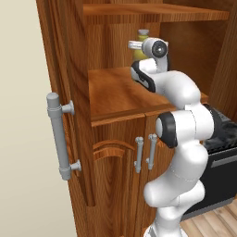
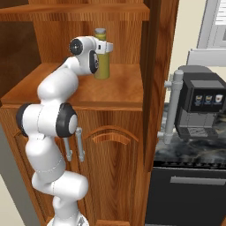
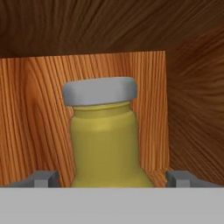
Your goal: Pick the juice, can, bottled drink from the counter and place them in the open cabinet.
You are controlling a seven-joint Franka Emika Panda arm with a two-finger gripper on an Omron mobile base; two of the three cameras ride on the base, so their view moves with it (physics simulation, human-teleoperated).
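Observation:
The juice (image 2: 102, 62), a tall yellow bottle with a grey cap, stands upright on the middle shelf (image 2: 119, 90) of the open cabinet (image 1: 111, 92), near its back wall. In the left base view the juice (image 1: 140, 50) peeks out behind the hand. My gripper (image 3: 112, 178) is open around the juice (image 3: 107, 140), one dark fingertip (image 3: 43, 178) on each side with a clear gap to the bottle. The hand (image 2: 106, 46) sits level with the bottle's neck. The can and the bottled drink are out of view.
The cabinet's open door carries a thick grey bar handle (image 1: 58, 134), also at the right (image 2: 175, 106). A black coffee machine (image 2: 203, 103) stands on the marbled counter (image 2: 185, 150). Beneath the counter is a dark appliance front (image 2: 190, 194). Paired handles (image 1: 144, 152) mark the lower doors.

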